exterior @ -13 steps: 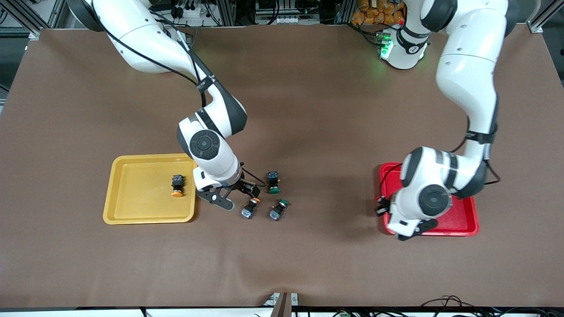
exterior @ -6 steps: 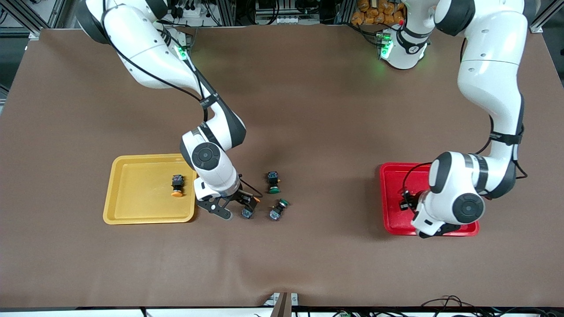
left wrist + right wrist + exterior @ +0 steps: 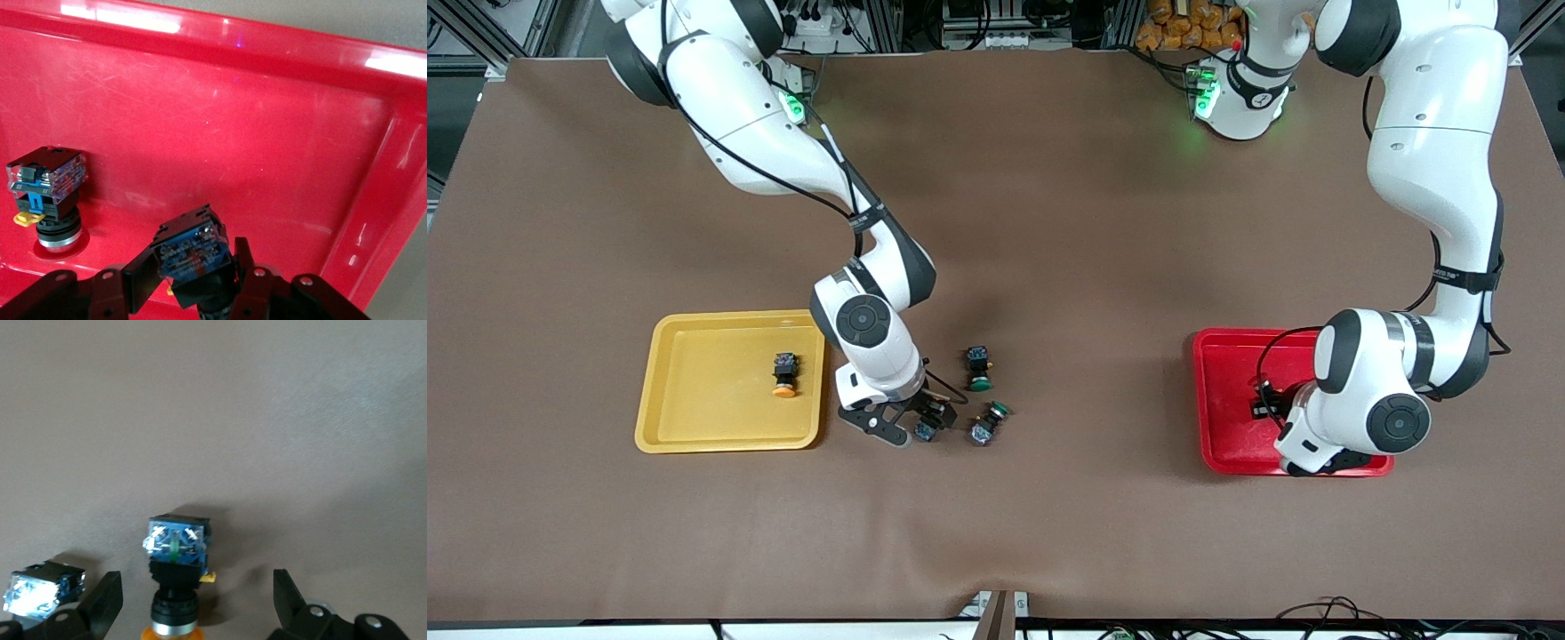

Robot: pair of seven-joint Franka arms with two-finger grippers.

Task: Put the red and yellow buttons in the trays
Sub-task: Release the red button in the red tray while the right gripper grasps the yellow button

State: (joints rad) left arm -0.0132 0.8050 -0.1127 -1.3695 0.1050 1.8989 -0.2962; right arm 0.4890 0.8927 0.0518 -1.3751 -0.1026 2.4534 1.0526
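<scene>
My left gripper (image 3: 1264, 405) is low over the red tray (image 3: 1224, 444) and shut on a button (image 3: 191, 248); its bluish-grey base shows in the left wrist view, its cap is hidden. The gripper (image 3: 195, 279) shows there too. A red-capped button (image 3: 48, 190) lies in the red tray (image 3: 267, 133). My right gripper (image 3: 915, 424) is open and down around a yellow-capped button (image 3: 926, 431) lying on the cloth; in the right wrist view the button (image 3: 175, 563) lies between the spread fingers of the gripper (image 3: 198, 603). Another yellow-capped button (image 3: 784, 373) lies in the yellow tray (image 3: 694, 431).
Two green-capped buttons lie on the brown cloth close to my right gripper, one (image 3: 979, 369) farther from the front camera and one (image 3: 988, 423) beside the yellow-capped one. A switch base (image 3: 41, 587) shows at the edge of the right wrist view.
My left gripper has carried its button from the red tray's edge to over its inside. My right gripper has come down around the yellow-capped button on the cloth.
</scene>
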